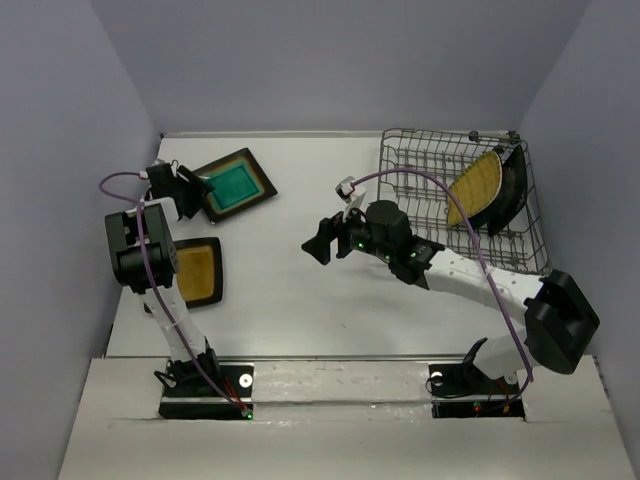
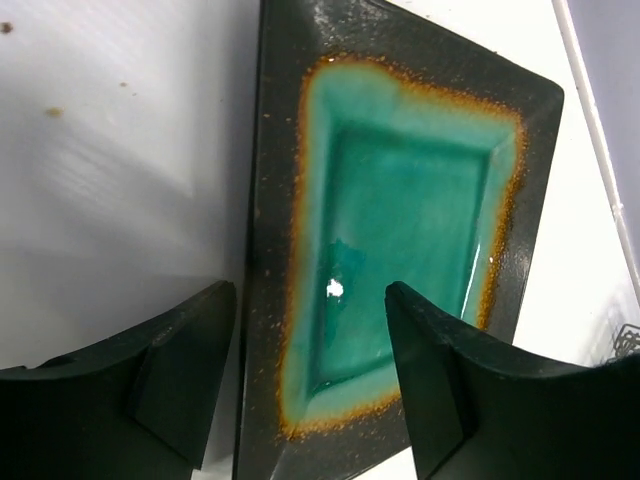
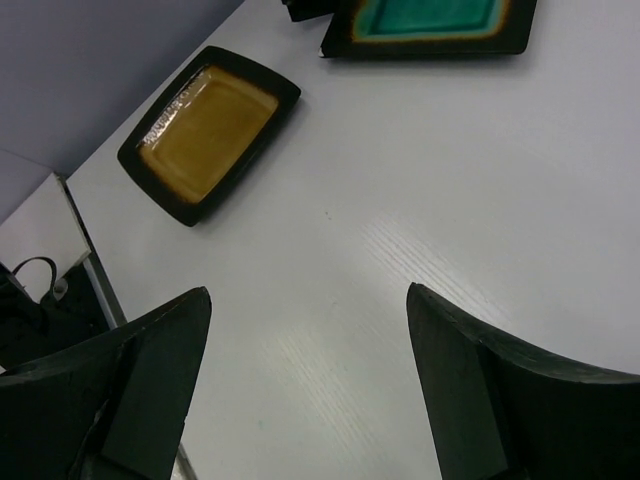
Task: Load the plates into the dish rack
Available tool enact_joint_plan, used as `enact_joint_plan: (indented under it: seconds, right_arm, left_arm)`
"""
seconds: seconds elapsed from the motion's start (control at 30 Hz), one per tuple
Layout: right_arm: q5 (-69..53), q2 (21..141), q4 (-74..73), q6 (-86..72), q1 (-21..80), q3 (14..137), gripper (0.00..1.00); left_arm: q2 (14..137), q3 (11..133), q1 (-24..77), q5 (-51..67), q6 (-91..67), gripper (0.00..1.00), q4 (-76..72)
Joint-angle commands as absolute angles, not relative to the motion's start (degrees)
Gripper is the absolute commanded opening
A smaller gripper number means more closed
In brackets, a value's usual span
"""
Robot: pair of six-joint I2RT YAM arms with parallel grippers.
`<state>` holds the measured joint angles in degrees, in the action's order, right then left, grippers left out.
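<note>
Teal-centred plate (image 2: 400, 240) lies flat; left gripper (image 2: 308, 340), fingers spread over its rim, may only push it. Right gripper (image 3: 308, 350) is released, empty.

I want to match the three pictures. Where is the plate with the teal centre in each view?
Top external: the teal-centre plate lies flat at the upper left.
Left wrist: it fills the middle and right of the picture.
Right wrist: only part of it shows, cut by the top edge.
Shared landmark: the mustard-centre plate, seen in the top and right wrist views, not the left wrist.
</note>
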<state>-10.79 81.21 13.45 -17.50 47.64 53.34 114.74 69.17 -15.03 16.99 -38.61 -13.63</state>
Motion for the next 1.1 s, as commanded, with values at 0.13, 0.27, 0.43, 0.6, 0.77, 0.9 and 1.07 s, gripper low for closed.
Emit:
enact_joint_plan:
  seconds: [0.13, 0.27, 0.43, 0.6, 0.77, 0.9, 1.07]
  right_arm:
    - [-11.0, 80.2, 17.3, -17.0, 47.7, 51.9, 0.84]
    - [-9.7, 80.5, 17.2, -17.1, 47.7, 52.1, 0.84]
    - [-8.1, 80.9, 17.1, -18.5, 47.7, 52.5, 0.84]
    - [-5.0, 80.0, 17.0, -21.2, 47.7, 51.9, 0.84]
    - [-1.8, 78.8, 17.0, -25.8, 47.7, 50.9, 0.84]
    - [3.1, 78.8, 16.3, -30.7, 47.7, 49.9, 0.84]
    - [2.5, 80.0, 16.3, -33.5, 47.7, 50.0, 0.85]
  left_arm:
    - [117.8, 71.2, -13.5, 17.5, -39.5, 0.45, -18.0]
    - [116.5, 68.0, -13.5, 17.4, -41.2, 0.11, -21.3]
    - [111.9, 65.3, -13.2, 16.0, -41.4, 0.06, -23.2]
    - [105.3, 63.3, -12.4, 17.4, -42.4, 0.06, -25.7]
    - [99.8, 60.6, -11.0, 21.1, -45.3, 0.06, -31.5]
    - [94.6, 57.1, -10.8, 24.9, -50.3, 0.06, -38.8]
    - [88.8, 54.9, -10.3, 27.8, -52.6, 0.06, -41.2]
